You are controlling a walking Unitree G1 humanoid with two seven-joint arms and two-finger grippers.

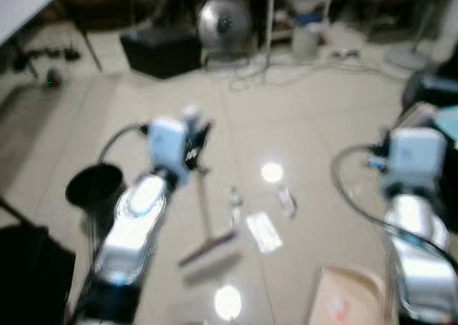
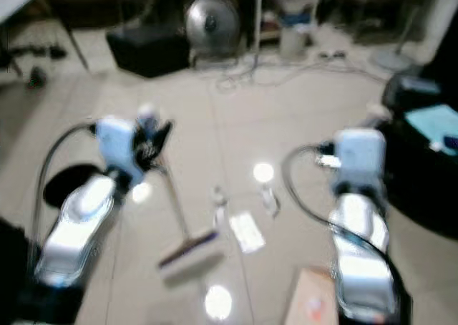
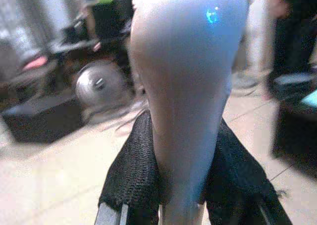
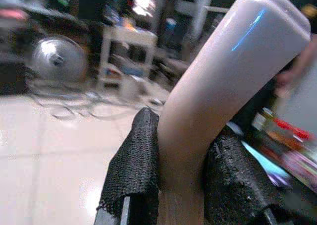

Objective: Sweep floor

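The broom [image 1: 204, 225] stands tilted on the pale tiled floor [image 1: 300, 124] in front of the robot, its thin handle rising to the left gripper [image 1: 195, 147] and its flat head [image 1: 211, 255] resting on the tiles low in the head views, just left of a small scatter of litter. That litter is a flat white wrapper [image 1: 263, 232], a small bottle-like piece [image 1: 288, 201] and another pale scrap [image 1: 233, 196], all lying close together beside the broom head. In the left wrist view the 2 black mesh-covered fingers [image 3: 131, 170] are pressed against either side of the broom's pale rounded grip [image 3: 188, 86], pinching it. The right gripper [image 4: 181, 185] likewise clamps its 2 padded fingers [image 4: 133, 165] around a pale, bent handle [image 4: 233, 71], and below the right arm [image 1: 418, 225] a tan dustpan [image 1: 343, 296] sits low near the floor. A round black bin [image 1: 94, 185] stands on the tiles beside the left arm [image 1: 136, 225]. Farther back, a black box [image 1: 161, 51] sits next to a round metal fan [image 1: 224, 23], with loose cables [image 1: 286, 67] trailing across the floor. A white table edge [image 1: 25, 6] shows at the far left, and dark furniture with a teal item [image 2: 433, 124] sits at the right. The head views are blurred.
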